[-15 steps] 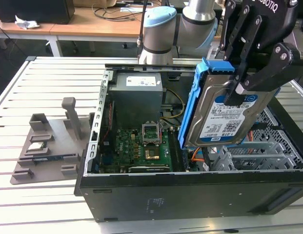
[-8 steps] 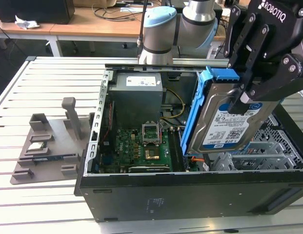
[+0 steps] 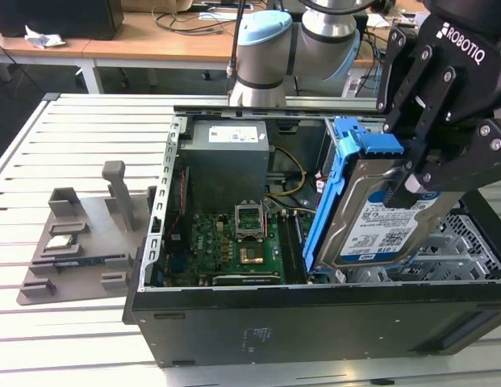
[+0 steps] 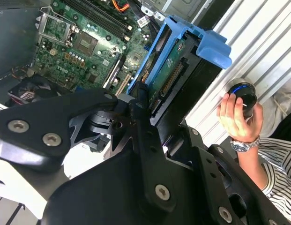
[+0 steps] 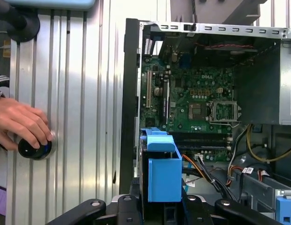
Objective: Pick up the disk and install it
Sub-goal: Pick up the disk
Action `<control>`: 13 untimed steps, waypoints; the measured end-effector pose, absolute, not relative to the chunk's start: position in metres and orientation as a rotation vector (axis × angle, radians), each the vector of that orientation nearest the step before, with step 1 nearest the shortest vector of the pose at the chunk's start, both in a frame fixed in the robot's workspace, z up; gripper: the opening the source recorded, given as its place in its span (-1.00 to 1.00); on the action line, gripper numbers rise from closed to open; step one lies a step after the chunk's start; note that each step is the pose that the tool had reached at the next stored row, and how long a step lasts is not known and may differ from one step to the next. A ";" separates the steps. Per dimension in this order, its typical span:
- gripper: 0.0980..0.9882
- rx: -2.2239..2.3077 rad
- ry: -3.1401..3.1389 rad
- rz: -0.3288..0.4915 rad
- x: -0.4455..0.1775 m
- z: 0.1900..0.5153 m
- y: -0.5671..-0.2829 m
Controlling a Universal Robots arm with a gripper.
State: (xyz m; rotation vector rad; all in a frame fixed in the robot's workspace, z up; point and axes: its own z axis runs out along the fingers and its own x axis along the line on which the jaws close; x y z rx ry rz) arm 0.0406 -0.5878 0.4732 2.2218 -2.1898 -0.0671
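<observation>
The disk (image 3: pixel 377 227) is a silver drive with a white-and-blue label, clipped in a bright blue frame (image 3: pixel 359 141). It hangs tilted on edge over the open computer case (image 3: pixel 315 322), toward the exterior view's right. My black gripper (image 3: pixel 405 181) is shut on it from above, fingers pressed on its flat sides. The second wrist view shows the disk (image 4: pixel 175 79) edge-on with its connector side visible, held between the fingers (image 4: pixel 138 117). The blue frame (image 5: pixel 161 173) rises from the gripper in the first wrist view.
Inside the case lie a green motherboard (image 3: pixel 234 242) and a grey power supply (image 3: pixel 226 157); a metal drive bay (image 3: pixel 468 238) is below the disk. A grey fixture (image 3: pixel 81 234) stands on the slatted table. A person's hand (image 5: pixel 21 122) rests on a round knob.
</observation>
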 end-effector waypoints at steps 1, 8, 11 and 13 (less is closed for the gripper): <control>-0.41 2.222 -2.190 -0.067 0.041 0.472 -0.589; -0.41 2.222 -2.190 -0.067 0.051 0.467 -0.591; -0.41 2.221 -2.190 -0.067 0.057 0.467 -0.591; -0.41 2.222 -2.190 -0.067 0.061 0.466 -0.591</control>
